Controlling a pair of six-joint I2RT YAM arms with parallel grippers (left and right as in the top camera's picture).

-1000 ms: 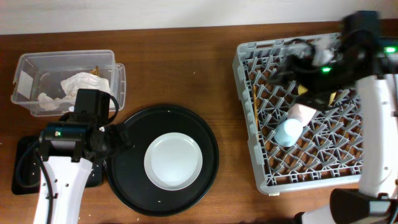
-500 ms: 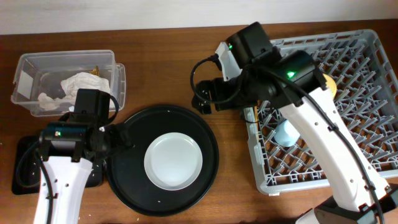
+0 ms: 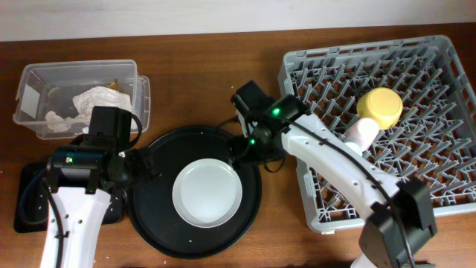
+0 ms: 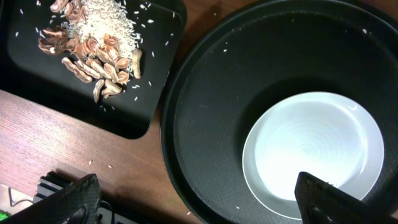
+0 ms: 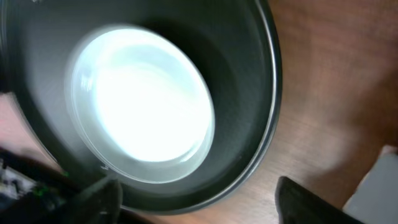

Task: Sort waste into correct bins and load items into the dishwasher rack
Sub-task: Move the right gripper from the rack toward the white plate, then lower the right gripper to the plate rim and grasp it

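Note:
The grey plate (image 3: 207, 194) lies in the large round black tray (image 3: 160, 223). My right gripper (image 3: 242, 150) hangs open at that tray's upper right rim. In the right wrist view the rim (image 5: 267, 124) runs between the fingers of this gripper (image 5: 199, 202), with the plate (image 5: 140, 99) just beyond. My left gripper (image 3: 141, 168) is open over the tray's left edge. In its own view the left gripper (image 4: 199, 205) holds nothing, and the plate (image 4: 314, 155) is ahead to the right. The yellow bowl (image 3: 379, 106) and pink bowl (image 3: 361, 134) sit in the dishwasher rack (image 3: 416, 59).
The clear box (image 3: 44, 74) at the back left holds the crumpled napkin (image 3: 97, 97). The flat black tray (image 4: 155, 93) with food scraps (image 4: 93, 43) and rice grains lies under my left arm. The rack's corner (image 5: 380, 186) stands close to my right gripper.
My right arm swung left from over the rack to the round tray's rim, uncovering the yellow and pink bowls. Its jaws have narrowed a little. The left arm has not moved.

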